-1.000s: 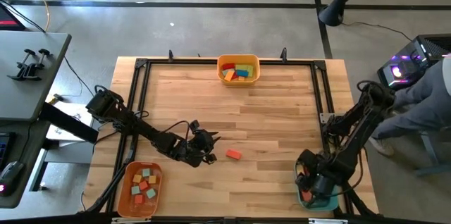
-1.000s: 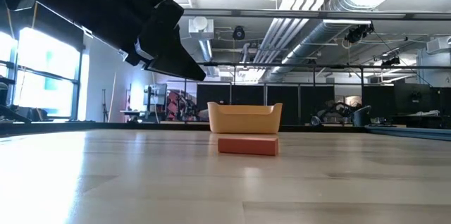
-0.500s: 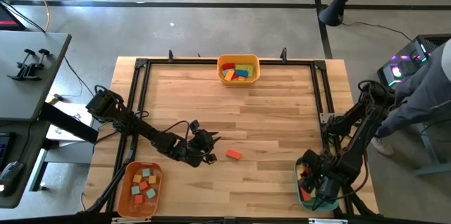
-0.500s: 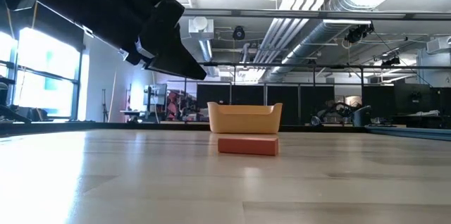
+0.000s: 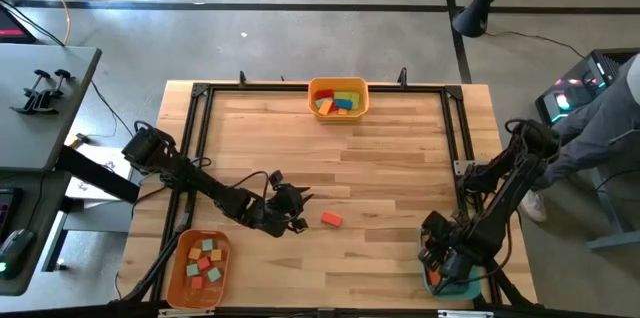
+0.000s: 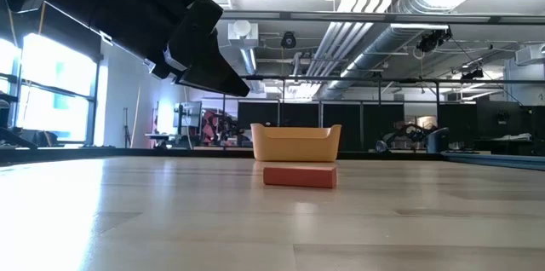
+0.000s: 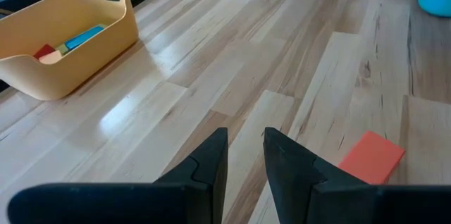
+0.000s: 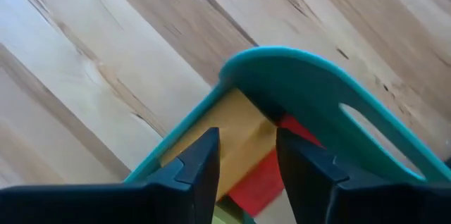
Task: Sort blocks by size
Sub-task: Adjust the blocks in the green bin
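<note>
One orange block (image 5: 331,219) lay loose on the table, just right of the left gripper (image 5: 297,210), whose narrowly parted fingers held nothing. The right gripper (image 8: 243,157) hovered empty, part-open, over the teal bin (image 8: 310,83). A skewed approach might nudge the block away.
</note>
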`<action>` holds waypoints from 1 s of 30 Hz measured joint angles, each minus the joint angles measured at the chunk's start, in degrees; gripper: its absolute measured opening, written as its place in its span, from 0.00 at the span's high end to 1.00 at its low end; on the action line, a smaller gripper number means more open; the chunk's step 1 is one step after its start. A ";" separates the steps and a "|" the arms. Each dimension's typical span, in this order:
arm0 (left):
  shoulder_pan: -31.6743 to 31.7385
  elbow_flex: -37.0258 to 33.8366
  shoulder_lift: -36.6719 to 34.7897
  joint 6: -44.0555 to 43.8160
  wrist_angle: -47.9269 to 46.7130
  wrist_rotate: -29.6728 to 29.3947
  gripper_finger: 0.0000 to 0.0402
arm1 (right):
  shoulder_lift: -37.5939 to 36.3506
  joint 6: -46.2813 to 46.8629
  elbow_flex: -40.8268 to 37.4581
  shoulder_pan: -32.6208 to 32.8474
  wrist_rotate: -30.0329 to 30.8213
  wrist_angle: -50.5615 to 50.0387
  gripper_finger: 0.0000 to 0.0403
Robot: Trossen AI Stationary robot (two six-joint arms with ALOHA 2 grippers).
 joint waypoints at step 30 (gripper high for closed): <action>0.02 0.00 0.00 -0.52 0.07 0.22 0.81 | 1.70 -5.57 0.31 0.81 -0.29 0.67 0.67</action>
